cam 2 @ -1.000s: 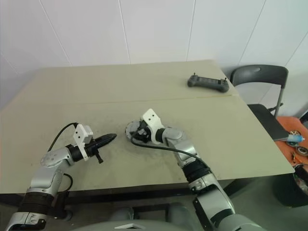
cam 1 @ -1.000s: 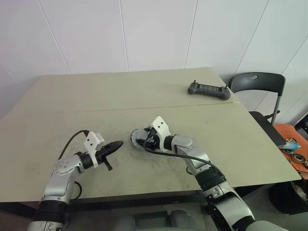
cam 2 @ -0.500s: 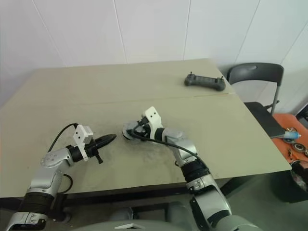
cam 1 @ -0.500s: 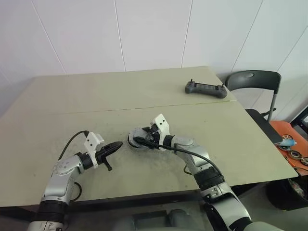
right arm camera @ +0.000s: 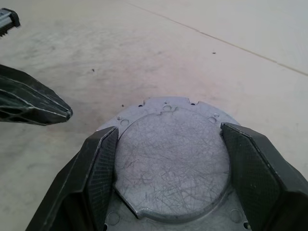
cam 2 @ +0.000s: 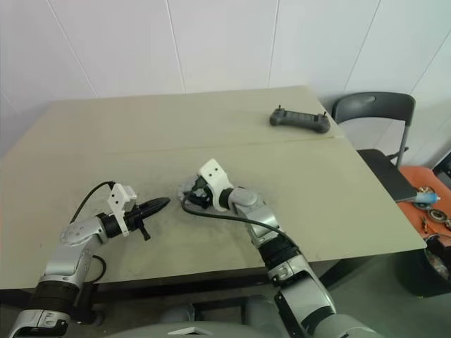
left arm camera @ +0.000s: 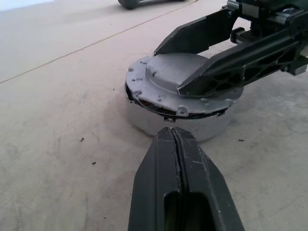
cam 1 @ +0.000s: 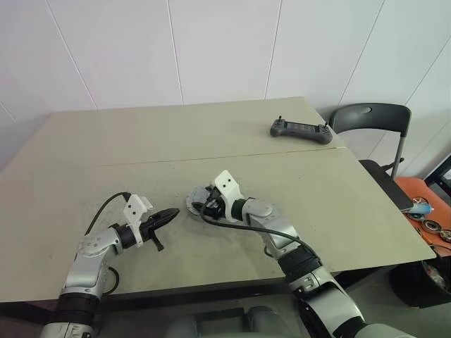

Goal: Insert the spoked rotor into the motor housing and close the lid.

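Evidently the right gripper (right arm camera: 168, 168) spreads its fingers wide around the lid (left arm camera: 185, 84) to press it flat onto the motor housing (left arm camera: 178, 126) beneath, which it tops slightly askew, while the left gripper (left arm camera: 175, 139), pinched empty, waits just beside the housing.

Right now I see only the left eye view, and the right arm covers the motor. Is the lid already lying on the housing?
Observer: Yes. In the left wrist view the lid sits on the motor housing, but a dark gap shows under its near edge.
Operator: And how is it gripped?
Observer: The right wrist view shows the right hand with one finger on each side of the lid's raised centre, apparently pressing it.
Operator: Does the other arm touch anything?
Observer: No. The left hand is shut, its tip just short of the housing.
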`<state>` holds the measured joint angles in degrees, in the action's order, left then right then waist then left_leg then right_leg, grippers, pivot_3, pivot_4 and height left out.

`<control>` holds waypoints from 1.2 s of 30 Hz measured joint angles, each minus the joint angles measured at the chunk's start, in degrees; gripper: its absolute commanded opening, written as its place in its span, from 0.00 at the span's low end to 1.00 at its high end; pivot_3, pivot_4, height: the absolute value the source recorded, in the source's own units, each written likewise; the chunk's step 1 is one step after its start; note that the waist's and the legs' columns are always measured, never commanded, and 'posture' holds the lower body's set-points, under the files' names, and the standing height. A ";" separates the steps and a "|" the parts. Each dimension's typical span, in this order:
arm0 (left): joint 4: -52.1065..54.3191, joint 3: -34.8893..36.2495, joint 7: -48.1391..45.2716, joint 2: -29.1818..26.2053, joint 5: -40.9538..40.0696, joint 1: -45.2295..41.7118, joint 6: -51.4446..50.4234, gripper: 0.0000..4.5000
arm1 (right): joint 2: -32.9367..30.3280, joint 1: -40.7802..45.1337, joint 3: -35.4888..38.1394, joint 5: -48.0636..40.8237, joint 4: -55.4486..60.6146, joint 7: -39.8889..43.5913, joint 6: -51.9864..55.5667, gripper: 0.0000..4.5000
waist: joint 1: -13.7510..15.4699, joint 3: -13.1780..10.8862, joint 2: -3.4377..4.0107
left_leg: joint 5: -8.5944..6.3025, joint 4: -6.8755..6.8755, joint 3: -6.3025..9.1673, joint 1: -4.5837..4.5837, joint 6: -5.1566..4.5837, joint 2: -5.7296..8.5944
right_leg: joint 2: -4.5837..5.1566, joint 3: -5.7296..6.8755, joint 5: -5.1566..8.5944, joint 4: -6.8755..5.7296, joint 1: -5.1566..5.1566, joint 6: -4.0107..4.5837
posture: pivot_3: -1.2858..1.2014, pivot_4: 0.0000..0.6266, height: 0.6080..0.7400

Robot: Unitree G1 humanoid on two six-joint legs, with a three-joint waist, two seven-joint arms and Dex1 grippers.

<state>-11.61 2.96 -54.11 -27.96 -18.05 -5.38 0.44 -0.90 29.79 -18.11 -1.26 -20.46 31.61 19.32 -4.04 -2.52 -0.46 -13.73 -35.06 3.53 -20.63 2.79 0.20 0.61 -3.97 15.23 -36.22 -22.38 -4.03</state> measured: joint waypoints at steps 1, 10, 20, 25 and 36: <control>0.00 0.00 -0.01 0.00 0.00 0.00 0.02 0.00 | 0.11 0.03 -0.07 0.15 -0.22 -0.28 -0.23 0.67 | 0.00 0.00 0.00 | 0.00 0.00 0.00 0.05 0.00 -0.01 | 0.00 0.00 0.00 0.00 0.05 0.00 | 0.52 0.00 1.00; 0.01 0.00 -0.08 0.09 -0.03 0.00 0.04 0.00 | 0.53 1.11 -0.70 1.92 -2.44 -0.77 -1.74 0.67 | -0.03 0.00 0.01 | 0.00 -0.01 0.00 0.15 0.00 -0.06 | 0.02 -0.01 0.01 -0.01 0.12 0.01 | 0.52 0.00 1.00; 0.02 0.01 -0.08 0.19 -0.05 0.04 0.03 0.00 | -0.60 2.40 0.62 -0.06 -2.04 4.24 2.45 0.67 | 0.08 0.01 -0.01 | 0.00 0.04 -0.01 0.09 0.00 -0.04 | 0.05 0.00 0.00 0.02 0.09 0.00 | 0.52 0.00 1.00; 0.02 0.01 -0.10 0.19 -0.05 0.04 0.03 0.00 | -1.56 2.58 0.27 0.14 -1.65 5.75 3.26 0.67 | 0.15 0.01 -0.02 | 0.00 0.05 0.00 0.09 0.00 -0.02 | 0.08 0.00 0.01 0.06 0.11 0.00 | 0.52 0.00 1.00; 0.08 0.05 -0.04 0.20 -0.10 0.13 0.01 0.00 | -5.39 2.31 -3.40 2.40 -1.72 9.17 -2.85 0.67 | 0.52 0.09 -0.04 | -0.01 0.02 0.01 0.23 0.01 0.05 | 0.19 0.01 0.04 0.15 0.18 -0.04 | 0.52 0.00 1.00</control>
<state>-11.53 3.01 -54.15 -27.76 -18.16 -5.25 0.45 -6.29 32.09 -21.51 1.14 -22.17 40.77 16.47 -3.52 -2.43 -0.50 -13.74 -35.04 3.54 -20.40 2.80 0.24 0.80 -3.97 15.28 -36.07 -22.20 -4.07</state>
